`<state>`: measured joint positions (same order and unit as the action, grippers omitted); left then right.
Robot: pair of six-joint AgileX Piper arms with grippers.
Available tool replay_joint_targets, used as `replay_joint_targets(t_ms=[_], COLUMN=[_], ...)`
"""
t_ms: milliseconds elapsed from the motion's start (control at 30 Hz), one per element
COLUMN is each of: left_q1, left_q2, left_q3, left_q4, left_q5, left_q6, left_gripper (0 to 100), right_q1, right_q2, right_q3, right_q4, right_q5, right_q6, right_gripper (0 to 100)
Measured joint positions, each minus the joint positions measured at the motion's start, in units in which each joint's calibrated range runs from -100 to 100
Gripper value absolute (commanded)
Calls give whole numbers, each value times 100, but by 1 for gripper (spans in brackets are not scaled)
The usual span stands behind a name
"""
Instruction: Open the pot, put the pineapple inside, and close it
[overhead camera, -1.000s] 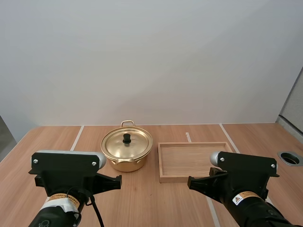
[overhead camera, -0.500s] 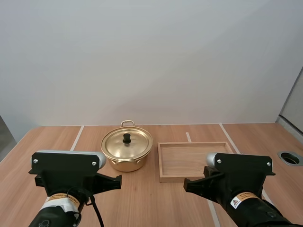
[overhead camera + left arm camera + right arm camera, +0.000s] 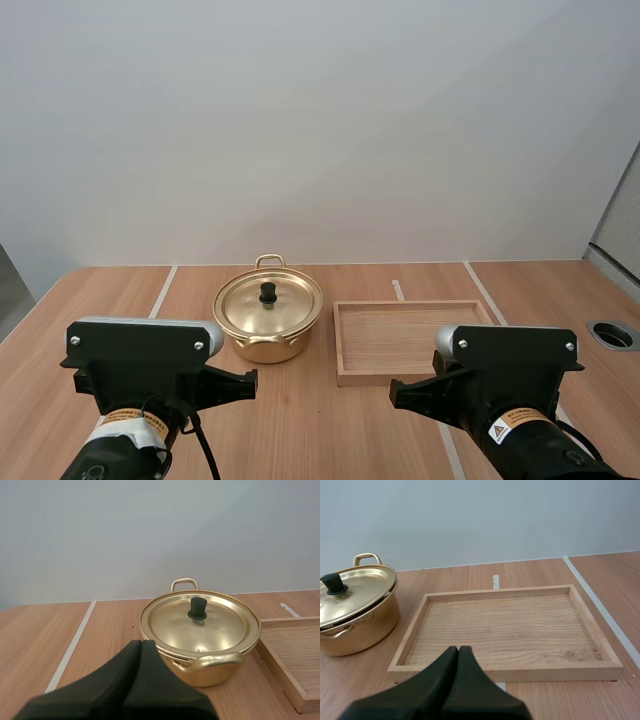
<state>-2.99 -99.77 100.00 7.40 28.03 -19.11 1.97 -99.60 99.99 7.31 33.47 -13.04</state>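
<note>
Pot (image 3: 262, 347), lidded, stands beside wooden tray (image 3: 400, 338); left hand (image 3: 141, 644) and right hand (image 3: 458, 650) pressed closed.

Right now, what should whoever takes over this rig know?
Left gripper: shut on nothing, short of the pot.
Right gripper: shut on nothing, short of the tray.
The pot stands on the table with its lid on, and the tray is beside it on the right.
Done: the pineapple is in the pot and the lid is back on.
Left: nothing.
</note>
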Motion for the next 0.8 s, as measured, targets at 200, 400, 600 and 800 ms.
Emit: replay_joint_targets(t_ms=[200, 400, 600, 800], left_q1=[0, 116, 246, 252], left_q2=[0, 0, 0, 0], left_q3=[0, 0, 0, 0], left_q4=[0, 0, 0, 0], left_q5=[0, 0, 0, 0], left_q6=[0, 0, 0, 0], left_gripper=[0, 0, 0, 0], right_q1=[0, 0, 0, 0], right_q2=[0, 0, 0, 0], right_q3=[0, 0, 0, 0], right_q4=[0, 0, 0, 0], right_q5=[0, 0, 0, 0], right_q6=[0, 0, 0, 0], right_gripper=[0, 0, 0, 0])
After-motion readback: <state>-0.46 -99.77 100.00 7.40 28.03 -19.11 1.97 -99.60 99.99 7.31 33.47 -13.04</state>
